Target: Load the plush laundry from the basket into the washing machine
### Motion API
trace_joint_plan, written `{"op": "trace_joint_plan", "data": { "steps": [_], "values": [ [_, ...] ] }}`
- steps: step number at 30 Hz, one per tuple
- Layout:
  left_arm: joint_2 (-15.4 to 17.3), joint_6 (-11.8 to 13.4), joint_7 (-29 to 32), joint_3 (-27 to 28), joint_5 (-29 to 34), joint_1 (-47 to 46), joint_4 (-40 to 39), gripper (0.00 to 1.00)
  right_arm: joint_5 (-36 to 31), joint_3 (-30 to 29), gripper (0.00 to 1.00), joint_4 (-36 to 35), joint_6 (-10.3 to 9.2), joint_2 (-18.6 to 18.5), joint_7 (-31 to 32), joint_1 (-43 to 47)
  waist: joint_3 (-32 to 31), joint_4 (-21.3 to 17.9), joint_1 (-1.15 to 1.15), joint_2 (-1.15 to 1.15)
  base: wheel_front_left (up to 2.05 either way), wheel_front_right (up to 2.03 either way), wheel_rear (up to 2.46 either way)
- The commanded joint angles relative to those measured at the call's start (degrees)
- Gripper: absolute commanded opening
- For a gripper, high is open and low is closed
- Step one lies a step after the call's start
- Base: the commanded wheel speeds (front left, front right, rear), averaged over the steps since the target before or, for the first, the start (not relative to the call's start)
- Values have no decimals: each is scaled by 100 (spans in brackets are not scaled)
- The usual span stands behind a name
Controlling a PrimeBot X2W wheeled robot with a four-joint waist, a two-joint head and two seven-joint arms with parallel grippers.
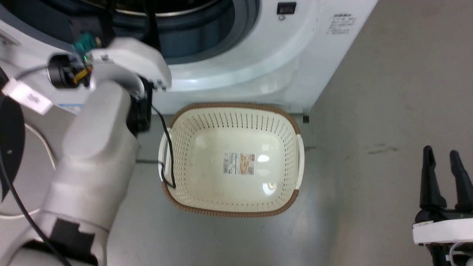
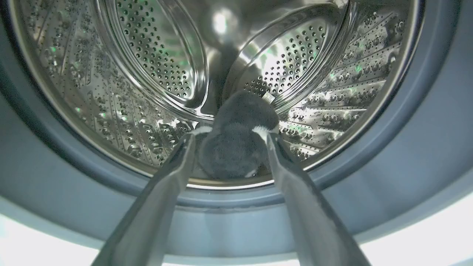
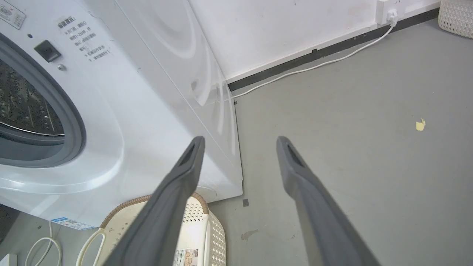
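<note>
Grey floor point(image 1: 388, 111) before the washing machine point(image 1: 295, 55) holds the basket point(image 1: 229, 105) with nothing in it; plush laundry point(image 2: 240, 122) lies straight ahead of my left gripper point(image 2: 231, 138) at the steel drum point(image 2: 155, 55) front lip, between spread fingertips but seemingly not pinched, so I'd retreat straight back; right gripper point(image 1: 441, 151) open, empty, well away.

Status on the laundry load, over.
Left claw open at the drum. Right claw open. Plush laundry inside drum; basket empty. Nothing in the way.
</note>
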Motion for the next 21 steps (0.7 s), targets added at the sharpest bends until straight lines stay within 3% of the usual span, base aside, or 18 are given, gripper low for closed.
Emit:
{"op": "trace_joint_plan", "data": {
  "steps": [1,12,21],
  "values": [
    [-32,-14,-30,18,57,215,-54,100,-49,14,100,45,-4,39,-23,61,-265,15,1,0,0,0,0],
    [-104,-191,-31,-46,144,1519,-241,100,-176,78,100,381,-4,202,-71,342,-1299,85,1,0,0,0,0],
    [22,-253,-31,-26,129,2494,-561,100,-189,228,100,688,-4,228,-170,576,-2060,54,1,0,0,0,0]
  ]
}}
